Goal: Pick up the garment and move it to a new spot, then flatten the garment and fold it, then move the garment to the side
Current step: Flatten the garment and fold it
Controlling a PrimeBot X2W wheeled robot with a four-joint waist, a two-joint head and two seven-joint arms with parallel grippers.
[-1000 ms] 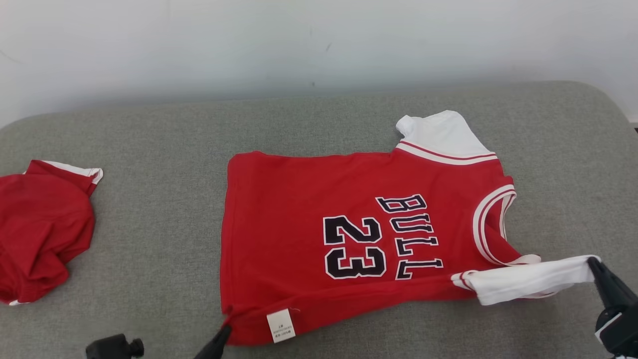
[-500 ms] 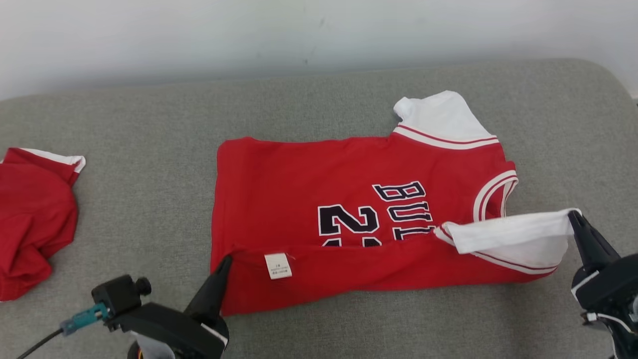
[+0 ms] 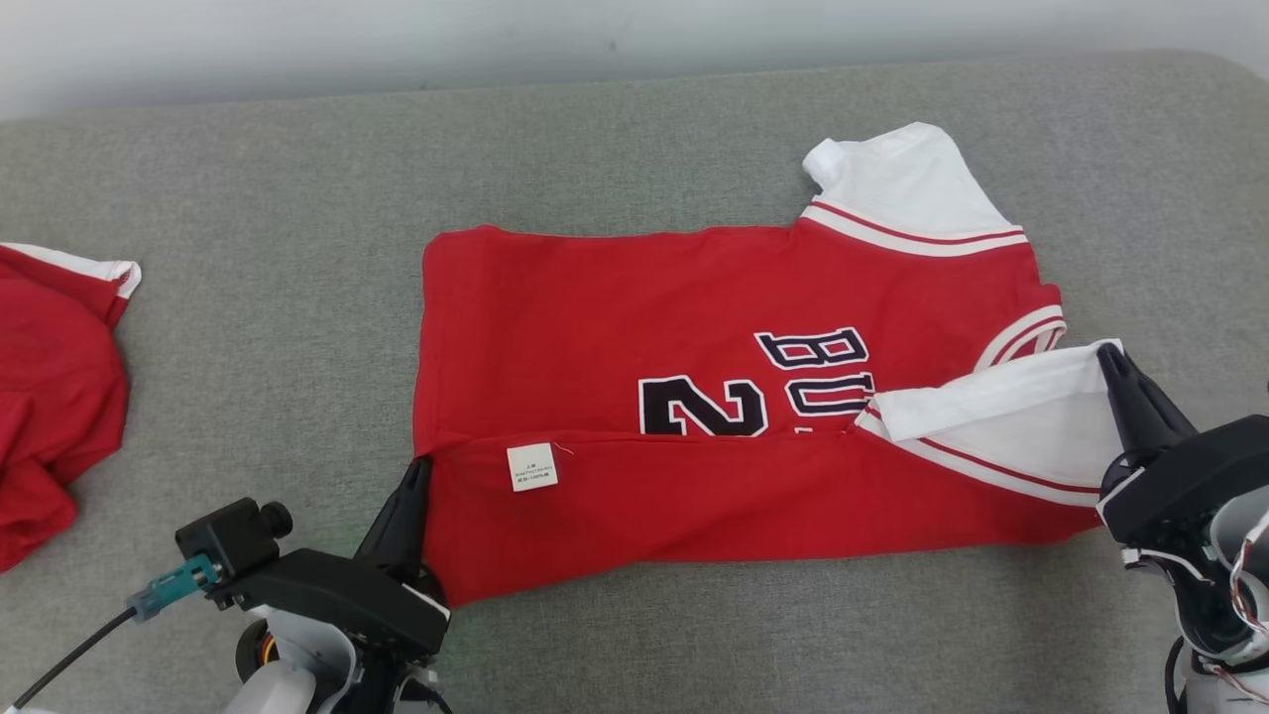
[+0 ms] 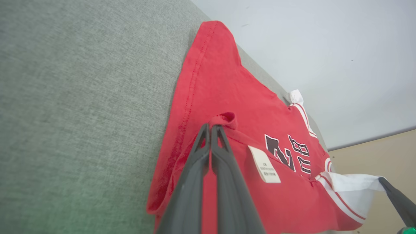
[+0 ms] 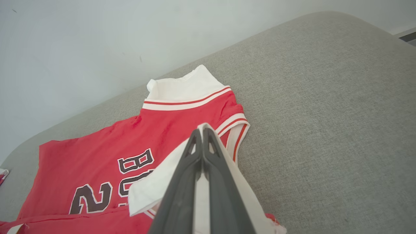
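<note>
Grey cushion (image 3: 248, 327), pale wall (image 3: 297, 40), crumpled red cloth (image 3: 50, 397)
The grey cushion runs wide under a pale wall marked with a few dark specks; the crumpled red cloth, white along one edge, lies at its left end, cut off by the frame

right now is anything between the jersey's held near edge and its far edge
Nothing visible: the left end effector and right end effector grip the jersey; the other red garment lies apart at left.
</note>
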